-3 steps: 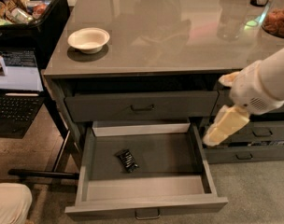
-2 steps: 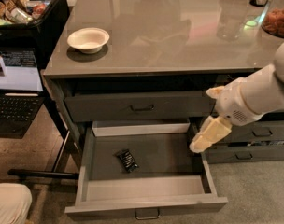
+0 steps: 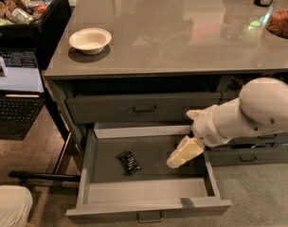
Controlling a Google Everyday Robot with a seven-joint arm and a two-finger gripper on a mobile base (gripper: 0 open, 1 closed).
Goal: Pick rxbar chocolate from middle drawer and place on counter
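Note:
The rxbar chocolate [image 3: 129, 162], a small black-wrapped bar, lies flat on the floor of the open middle drawer [image 3: 148, 191], left of its centre. My gripper [image 3: 178, 157], with pale yellow fingers, hangs over the right part of the drawer, pointing down and left, about a hand's width right of the bar and apart from it. It holds nothing that I can see. The white arm [image 3: 248, 115] comes in from the right. The glossy grey-beige counter [image 3: 182, 37] spans the top above the drawers.
A white bowl [image 3: 90, 40] sits on the counter's left side. A jar of orange snacks [image 3: 282, 20] and dark items stand at the back right. A black bin of snacks [image 3: 21, 8] and a laptop [image 3: 13, 91] are at the left. More drawers [image 3: 248, 157] are at the right.
My gripper and arm have moved left and down, from beside the drawer's right wall to over the drawer's right interior, closer to the bar. The bar has not moved.

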